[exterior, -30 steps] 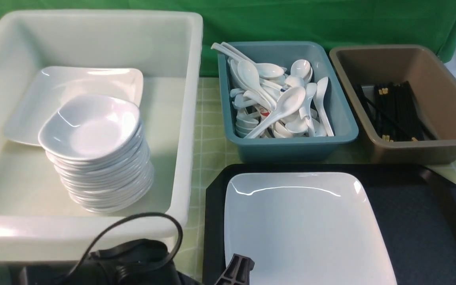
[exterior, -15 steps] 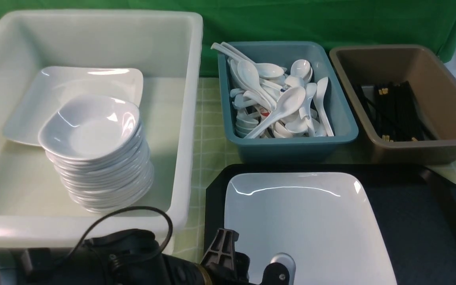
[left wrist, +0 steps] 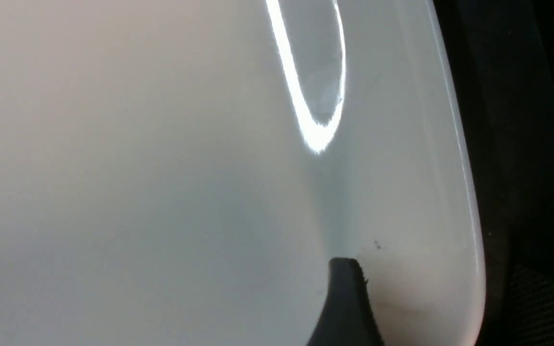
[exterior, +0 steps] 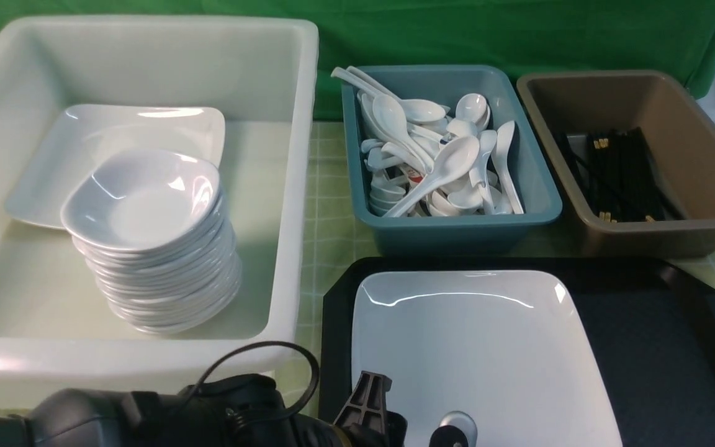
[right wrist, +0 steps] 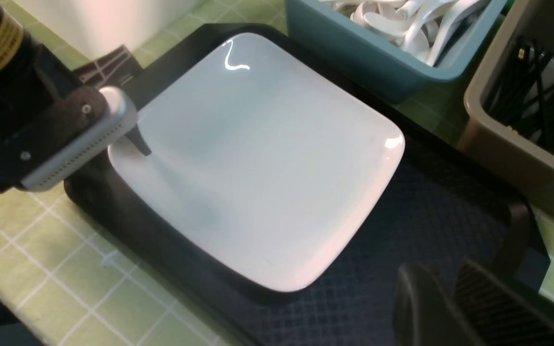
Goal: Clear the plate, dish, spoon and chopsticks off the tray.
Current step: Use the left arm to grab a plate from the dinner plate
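A black tray (exterior: 655, 347) holds a large white plate (exterior: 481, 354) on its left half. The left claw (right wrist: 132, 139) meets the plate's near-left corner with one finger on top; I cannot tell whether it grips. Left of the tray, a white tub (exterior: 298, 186) holds stacked dishes (exterior: 146, 205) and another plate (exterior: 146, 124). Beyond the tray, a teal bin (exterior: 457, 233) holds spoons (exterior: 444, 161) and a brown bin (exterior: 655, 239) holds chopsticks (exterior: 618, 174). The right claw (right wrist: 450, 307) hangs above the tray, fingers close together, closure unclear.
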Tool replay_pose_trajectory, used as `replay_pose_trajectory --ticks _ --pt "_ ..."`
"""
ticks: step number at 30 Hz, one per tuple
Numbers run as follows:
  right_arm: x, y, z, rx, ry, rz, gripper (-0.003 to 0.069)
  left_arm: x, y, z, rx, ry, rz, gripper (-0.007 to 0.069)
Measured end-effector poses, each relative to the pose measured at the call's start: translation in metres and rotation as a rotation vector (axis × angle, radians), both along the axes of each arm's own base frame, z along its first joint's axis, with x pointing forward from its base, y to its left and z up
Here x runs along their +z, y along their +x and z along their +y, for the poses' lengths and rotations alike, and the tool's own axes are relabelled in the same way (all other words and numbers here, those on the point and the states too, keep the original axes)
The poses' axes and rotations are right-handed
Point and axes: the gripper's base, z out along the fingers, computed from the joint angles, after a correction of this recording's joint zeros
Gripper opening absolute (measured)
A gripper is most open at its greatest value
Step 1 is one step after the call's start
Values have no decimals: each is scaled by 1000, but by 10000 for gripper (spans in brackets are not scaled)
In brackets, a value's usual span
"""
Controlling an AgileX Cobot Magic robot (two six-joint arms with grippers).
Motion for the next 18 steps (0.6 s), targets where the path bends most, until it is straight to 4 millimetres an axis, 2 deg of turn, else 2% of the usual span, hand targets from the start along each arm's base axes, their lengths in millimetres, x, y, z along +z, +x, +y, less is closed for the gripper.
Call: replay_pose_trajectory --ticks 9,18 --pt "0 0 0 0 1 -1 148 -2 14 5 40 -23 -14 398" --pt "0 0 0 0 1 -1 160 -10 18 3 11 6 -22 236"
